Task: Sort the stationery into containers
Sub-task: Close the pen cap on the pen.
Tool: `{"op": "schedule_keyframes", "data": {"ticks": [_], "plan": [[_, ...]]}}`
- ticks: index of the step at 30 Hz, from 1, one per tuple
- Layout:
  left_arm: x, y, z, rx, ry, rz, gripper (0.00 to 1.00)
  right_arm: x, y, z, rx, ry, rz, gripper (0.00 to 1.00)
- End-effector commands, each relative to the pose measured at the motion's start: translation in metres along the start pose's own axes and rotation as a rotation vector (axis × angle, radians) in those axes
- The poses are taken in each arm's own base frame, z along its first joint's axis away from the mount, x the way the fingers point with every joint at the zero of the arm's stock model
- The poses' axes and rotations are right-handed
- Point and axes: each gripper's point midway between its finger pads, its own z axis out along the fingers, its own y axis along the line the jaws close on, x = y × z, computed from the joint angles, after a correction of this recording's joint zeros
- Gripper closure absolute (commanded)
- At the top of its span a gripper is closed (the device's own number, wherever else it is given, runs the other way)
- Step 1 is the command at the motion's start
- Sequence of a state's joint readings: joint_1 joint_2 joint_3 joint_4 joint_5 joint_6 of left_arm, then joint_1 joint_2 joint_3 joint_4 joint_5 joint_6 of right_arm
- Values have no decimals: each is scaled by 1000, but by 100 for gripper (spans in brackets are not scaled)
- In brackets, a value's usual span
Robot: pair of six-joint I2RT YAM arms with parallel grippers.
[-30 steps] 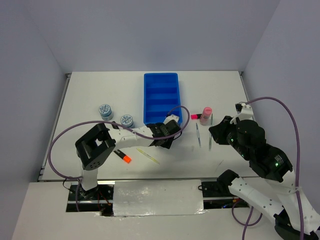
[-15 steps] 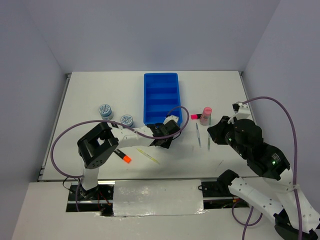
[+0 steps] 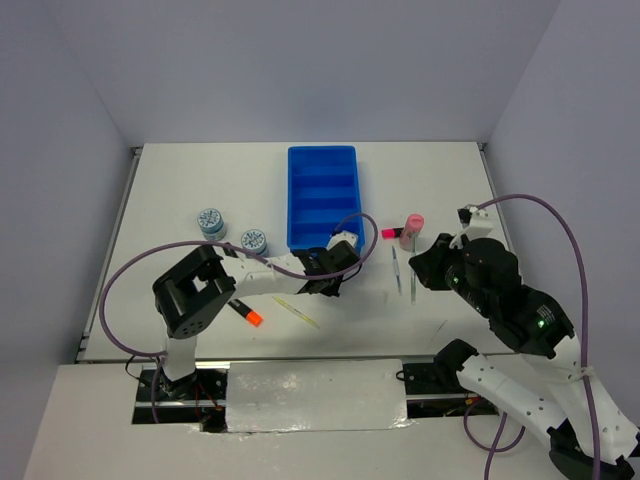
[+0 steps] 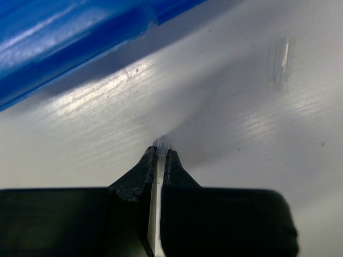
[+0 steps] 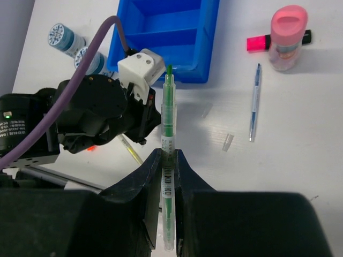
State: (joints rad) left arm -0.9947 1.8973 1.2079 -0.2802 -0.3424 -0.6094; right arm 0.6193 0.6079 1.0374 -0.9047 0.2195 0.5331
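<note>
With the right fingers [image 5: 147,172] clamped near the middle of the green pen [image 5: 168,134], about half of it sticking out toward the blue tray [image 5: 212,32], it may pivot in the grip or strike the left arm [image 5: 91,120] parked between, where the left fingers [image 4: 140,172] sit nearly closed low over the table [image 5: 284,155].

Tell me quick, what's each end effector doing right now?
Left end effector: closed on a thin clear piece.
Right end effector: closed on a green pen.
</note>
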Motion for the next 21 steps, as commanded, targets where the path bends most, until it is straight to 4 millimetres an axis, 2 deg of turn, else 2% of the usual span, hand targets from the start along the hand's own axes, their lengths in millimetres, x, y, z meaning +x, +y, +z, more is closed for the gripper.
{"op": "schedule_keyframes", "data": {"ticks": [1, 3, 5, 6, 8, 9, 11, 12, 13, 14, 15, 16, 17, 18, 19, 20, 21], "plan": [[5, 8, -26, -18, 28, 1, 100, -9, 19, 1, -106, -49, -11, 100], [-11, 5, -43, 4, -11, -14, 100, -10, 27, -2, -160, -60, -22, 100], [-37, 2, -73, 43, -81, -36, 100, -7, 37, -1, -224, -60, -33, 100], [-54, 2, -97, 71, -139, -57, 100, -4, 38, 0, -239, -57, -43, 100], [-78, 7, -125, 81, -223, -88, 100, -4, 45, 2, -278, -58, -45, 100], [-94, 14, -151, 100, -291, -124, 100, 0, 46, 5, -283, -53, -43, 100], [-115, 30, -176, 105, -378, -198, 100, 2, 62, 4, -377, -46, -41, 100], [-127, 40, -202, 141, -447, -254, 100, 2, 69, 7, -420, -67, -36, 100], [-138, 56, -213, 156, -491, -307, 100, 2, 76, 6, -465, -73, -31, 100], [-142, 49, -221, 261, -520, -329, 100, 9, 88, 2, -551, -48, -27, 100], [-150, 53, -252, 349, -601, -357, 100, 21, 92, 7, -596, -26, -28, 100], [-157, 61, -265, 402, -658, -381, 100, 12, 107, 2, -685, -82, -31, 100], [-144, 53, -265, 494, -644, -379, 100, 19, 117, -3, -767, -55, -28, 100], [-159, 53, -306, 606, -789, -388, 100, 22, 123, 0, -815, -71, -24, 100], [-160, 52, -318, 656, -835, -388, 100, 24, 126, 1, -839, -64, -16, 100], [-152, 50, -315, 692, -837, -400, 100, 31, 130, 5, -863, -35, -10, 100], [-147, 45, -334, 768, -873, -380, 100, 41, 137, 3, -922, -4, -25, 100]]}}
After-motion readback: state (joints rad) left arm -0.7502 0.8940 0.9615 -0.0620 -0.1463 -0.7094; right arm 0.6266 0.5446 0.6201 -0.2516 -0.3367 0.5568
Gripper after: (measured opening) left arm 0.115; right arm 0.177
